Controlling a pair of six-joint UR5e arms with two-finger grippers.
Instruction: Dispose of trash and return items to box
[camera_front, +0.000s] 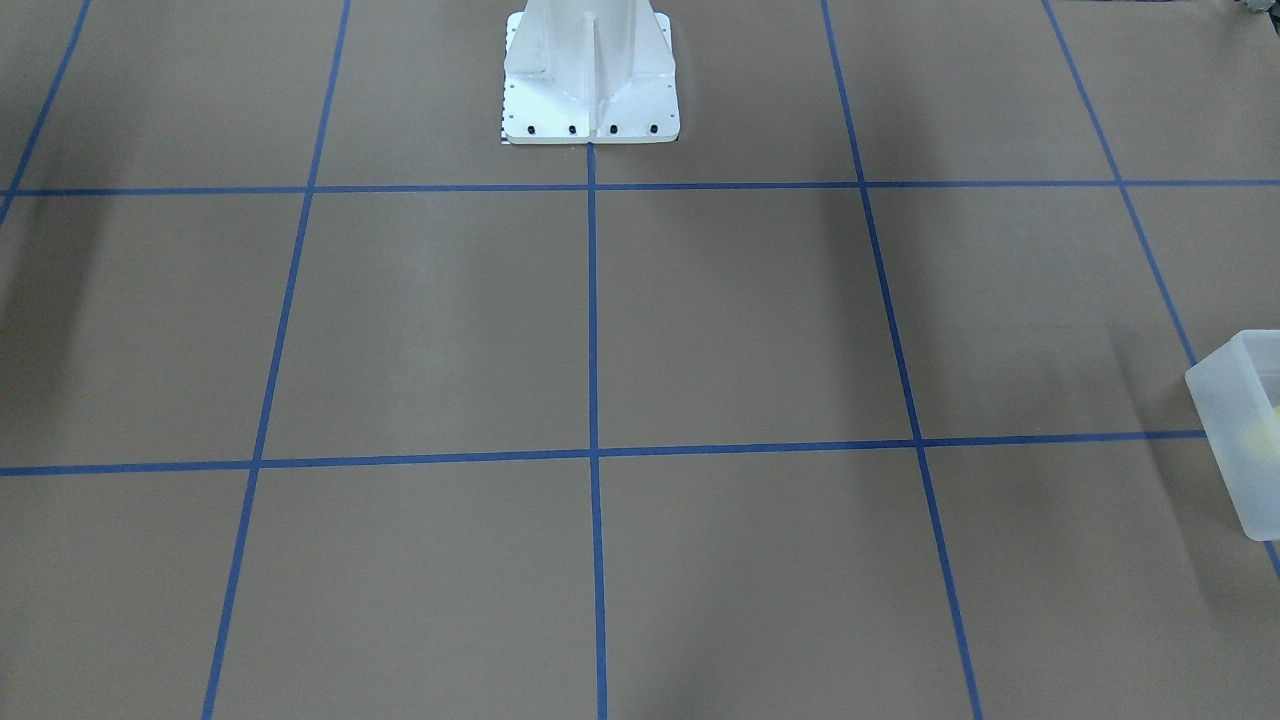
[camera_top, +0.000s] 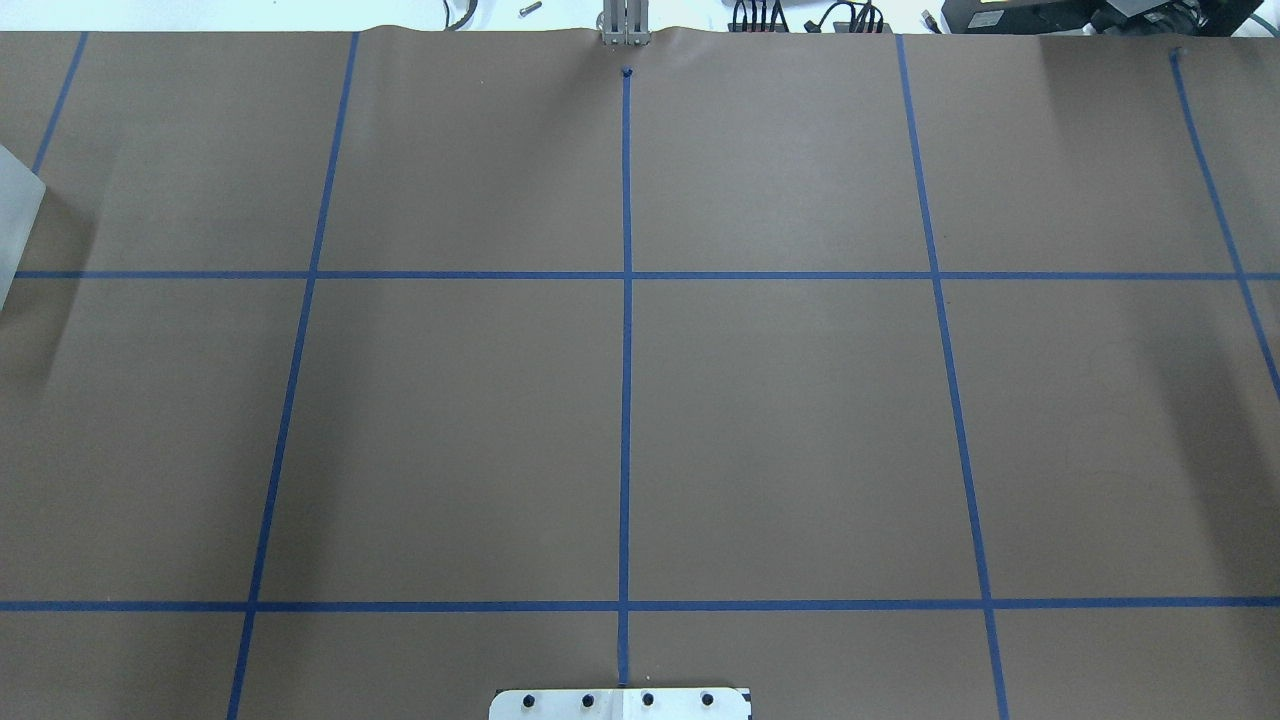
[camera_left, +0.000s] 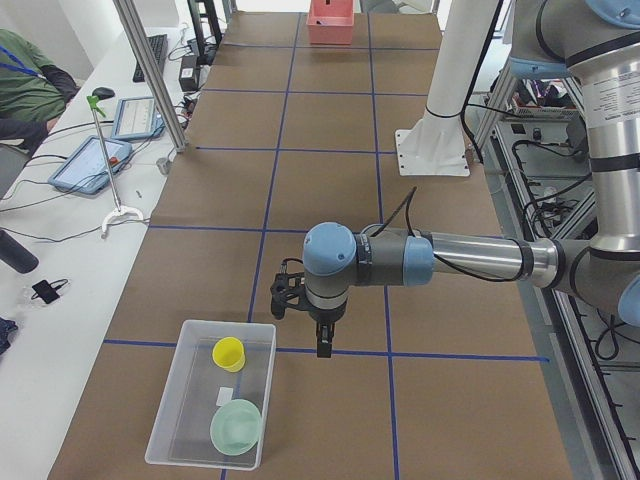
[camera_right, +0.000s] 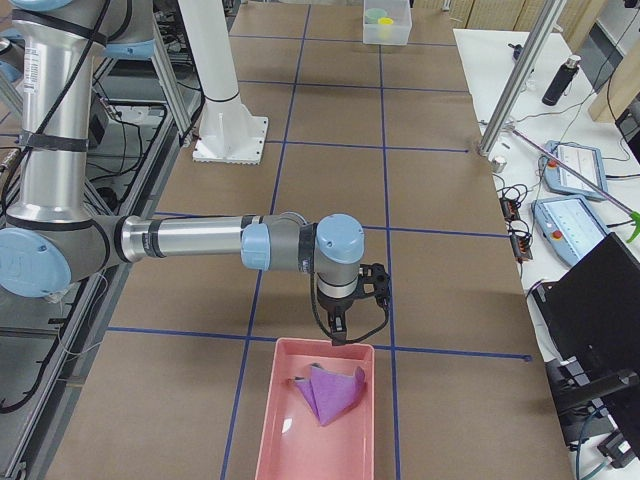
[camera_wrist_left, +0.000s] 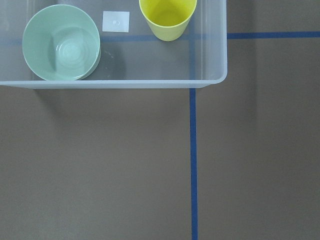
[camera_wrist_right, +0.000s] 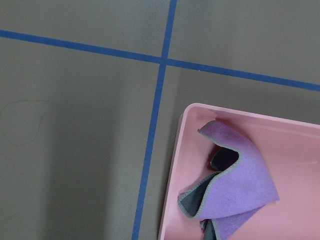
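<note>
- The yellow cup (camera_wrist_left: 167, 19) stands upright, mouth up, inside the box (camera_wrist_left: 125, 84) near one end, so by the look of it this item is already returned.
- It is probably light, stiff thin plastic, smooth and a bit slippery. The taper could let it squirt out of a squeeze low on the body, so a pinch over the rim — one finger inside, one outside — seems the safest hold.
- A pale green bowl (camera_wrist_left: 61, 42) sits at the box's other end, apart from the cup, with a small white sticker (camera_wrist_left: 116, 21) on the floor between them.
- The left end effector (camera_left: 322, 345) hangs above the surface (camera_top: 780, 430) just outside the box, near the cup's end. Whether it is spread or pressed together I cannot tell.
- The right end effector (camera_right: 338, 335) hovers at the edge of a pink tray (camera_wrist_right: 172, 175) holding a crumpled purple cloth (camera_wrist_right: 240, 180). Its state cannot be told either.
- The surface is flat brown paper crossed by blue tape lines (camera_top: 627, 400) — the two containers sit well apart at opposite ends.
</note>
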